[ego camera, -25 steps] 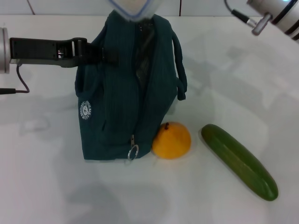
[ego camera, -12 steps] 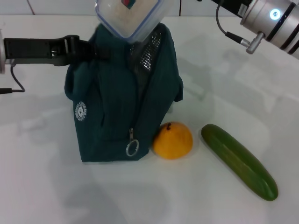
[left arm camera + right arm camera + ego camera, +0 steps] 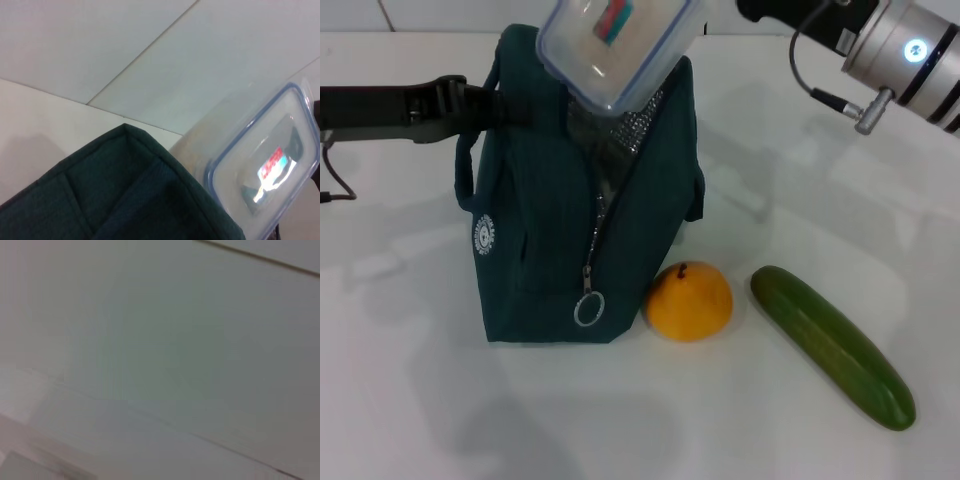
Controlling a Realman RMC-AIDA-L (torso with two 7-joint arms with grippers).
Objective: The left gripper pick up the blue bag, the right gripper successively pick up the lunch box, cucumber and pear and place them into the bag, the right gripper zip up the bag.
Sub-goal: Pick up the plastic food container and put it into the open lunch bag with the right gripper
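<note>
Hanging tilted over the open mouth of the blue bag [image 3: 582, 235], the lunch box [image 3: 617, 47] is seen with its lower corner just inside the opening and its long axis slanting up toward the far right corner of the desk [image 3: 440, 410]; the right gripper lies beyond the far edge of the head view, only its silver wrist and part of its black body showing, so whether it clasps the box cannot be told; the drop is judged to turn on lowering the box down and toward the near left, along the zip line; the left gripper [image 3: 485, 103] is seen at the bag's upper left rim, seemingly clenched on the fabric; the pear [image 3: 690, 300] touches the bag's right foot; the cucumber [image 3: 832, 346] lies beside it, toward the near right corner
</note>
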